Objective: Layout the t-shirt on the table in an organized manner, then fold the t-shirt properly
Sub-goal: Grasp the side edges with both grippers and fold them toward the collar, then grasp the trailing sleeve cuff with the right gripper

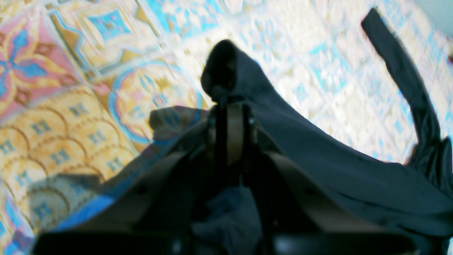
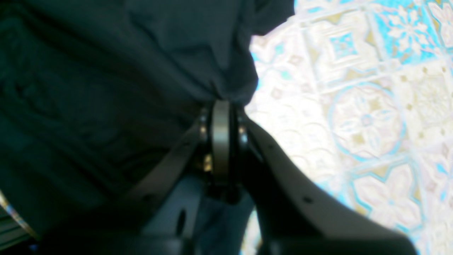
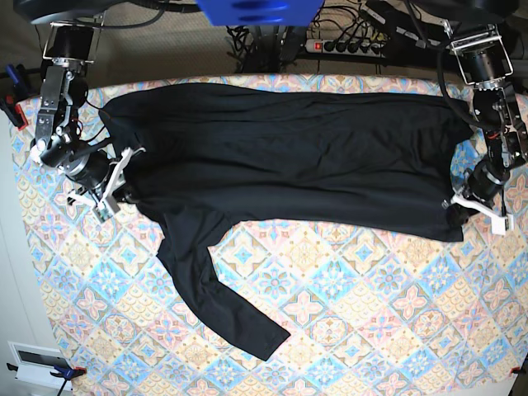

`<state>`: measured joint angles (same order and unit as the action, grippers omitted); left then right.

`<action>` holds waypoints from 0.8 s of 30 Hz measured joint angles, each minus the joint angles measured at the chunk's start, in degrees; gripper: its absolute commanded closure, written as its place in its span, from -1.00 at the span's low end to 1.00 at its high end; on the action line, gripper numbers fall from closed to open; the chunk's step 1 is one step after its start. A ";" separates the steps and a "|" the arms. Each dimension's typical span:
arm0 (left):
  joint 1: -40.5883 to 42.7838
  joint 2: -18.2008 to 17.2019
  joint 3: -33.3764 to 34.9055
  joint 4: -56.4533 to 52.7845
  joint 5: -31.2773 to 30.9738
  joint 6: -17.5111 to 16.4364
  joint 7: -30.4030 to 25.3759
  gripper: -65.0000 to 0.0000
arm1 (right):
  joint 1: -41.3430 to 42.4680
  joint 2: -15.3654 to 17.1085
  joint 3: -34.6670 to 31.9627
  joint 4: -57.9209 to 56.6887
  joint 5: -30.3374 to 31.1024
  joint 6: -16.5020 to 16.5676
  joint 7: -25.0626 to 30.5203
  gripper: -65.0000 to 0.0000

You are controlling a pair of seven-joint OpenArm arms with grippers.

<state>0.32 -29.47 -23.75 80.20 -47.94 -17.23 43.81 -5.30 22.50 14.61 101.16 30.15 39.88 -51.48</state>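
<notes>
The black long-sleeved t-shirt [image 3: 280, 157] lies spread across the far half of the table [image 3: 355, 322]. One sleeve [image 3: 223, 301] runs diagonally toward the front. My right gripper [image 3: 129, 176], at the left of the base view, is shut on the shirt's left end near the sleeve. The right wrist view shows its tips [image 2: 223, 104] pinching bunched fabric [image 2: 106, 81]. My left gripper [image 3: 455, 205] is shut on the shirt's front right corner. The left wrist view shows its tips [image 1: 230, 101] holding a fold of cloth [image 1: 318, 148], with the sleeve [image 1: 400, 60] far off.
A power strip [image 3: 355, 43] and cables lie behind the table's far edge. A blue object [image 3: 260, 10] hangs above the back middle. Clamps [image 3: 11, 107] sit at the table's left edge. The patterned cloth [image 1: 70, 88] shows bare across the front half.
</notes>
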 measured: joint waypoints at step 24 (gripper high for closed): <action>12.61 0.83 -7.65 1.40 6.47 -0.35 0.33 1.00 | -14.93 0.59 7.19 5.57 0.13 0.26 0.02 1.00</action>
<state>12.93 -28.64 -31.40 81.60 -41.47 -17.58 44.14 -20.23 23.09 21.80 106.74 30.28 40.14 -51.46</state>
